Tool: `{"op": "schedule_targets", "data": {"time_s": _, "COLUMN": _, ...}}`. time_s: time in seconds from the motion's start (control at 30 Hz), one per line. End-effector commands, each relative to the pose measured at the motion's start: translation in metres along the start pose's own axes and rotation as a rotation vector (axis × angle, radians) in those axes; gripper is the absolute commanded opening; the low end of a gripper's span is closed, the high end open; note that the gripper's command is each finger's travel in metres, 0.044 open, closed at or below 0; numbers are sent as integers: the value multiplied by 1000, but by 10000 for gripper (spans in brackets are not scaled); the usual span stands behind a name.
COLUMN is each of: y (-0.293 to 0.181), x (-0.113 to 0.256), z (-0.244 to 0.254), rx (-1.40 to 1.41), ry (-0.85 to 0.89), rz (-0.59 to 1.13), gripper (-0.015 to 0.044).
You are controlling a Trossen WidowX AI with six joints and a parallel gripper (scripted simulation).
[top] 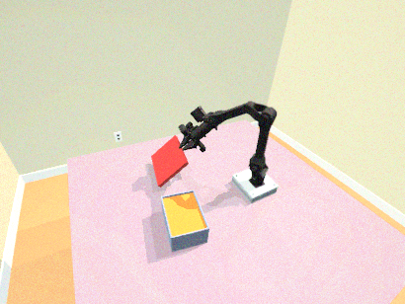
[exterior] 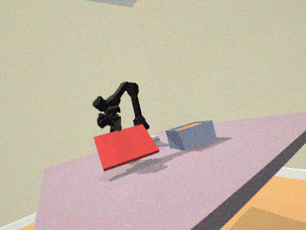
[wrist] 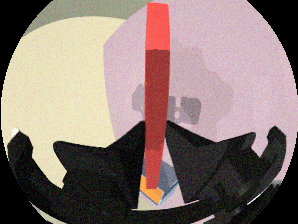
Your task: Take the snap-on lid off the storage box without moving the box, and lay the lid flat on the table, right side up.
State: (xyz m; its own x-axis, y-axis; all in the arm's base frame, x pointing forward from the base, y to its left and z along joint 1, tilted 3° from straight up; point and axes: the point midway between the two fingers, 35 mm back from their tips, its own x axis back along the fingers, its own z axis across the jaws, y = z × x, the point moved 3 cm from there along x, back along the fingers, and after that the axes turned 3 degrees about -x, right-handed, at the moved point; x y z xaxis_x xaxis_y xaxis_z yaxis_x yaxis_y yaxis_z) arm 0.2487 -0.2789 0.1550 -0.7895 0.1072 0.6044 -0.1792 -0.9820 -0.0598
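Note:
The red lid (top: 169, 162) (exterior: 126, 147) (wrist: 157, 90) is off the box and tilted steeply in the air, with its shadow on the table below it. My gripper (top: 183, 147) (wrist: 154, 125) is shut on the lid's edge; in the exterior view its fingertips are hidden behind the lid. The wrist view shows the lid edge-on between the two fingers. The grey-blue storage box (top: 189, 239) (exterior: 198, 137) stands upright and open on the table, its orange-yellow inside showing. A corner of the box also shows low in the wrist view, beyond the fingers.
The pink table top (top: 296, 257) (exterior: 157, 198) carries the arm's white base (top: 254, 187), to the right of the box in the top view. The table's dark front edge (exterior: 257, 187) shows in the exterior view. Walls stand beyond the table.

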Motion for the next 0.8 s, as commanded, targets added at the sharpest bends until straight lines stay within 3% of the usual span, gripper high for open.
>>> {"op": "schedule_targets", "data": {"time_s": 0.0, "y": 0, "x": -2, "z": -1, "rx": -2, "ry": 5, "rz": -2, "gripper": 0}}
{"op": "schedule_targets", "data": {"time_s": 0.77, "y": 1, "x": -14, "z": -16, "rx": -2, "ry": 5, "rz": -2, "gripper": 0}}
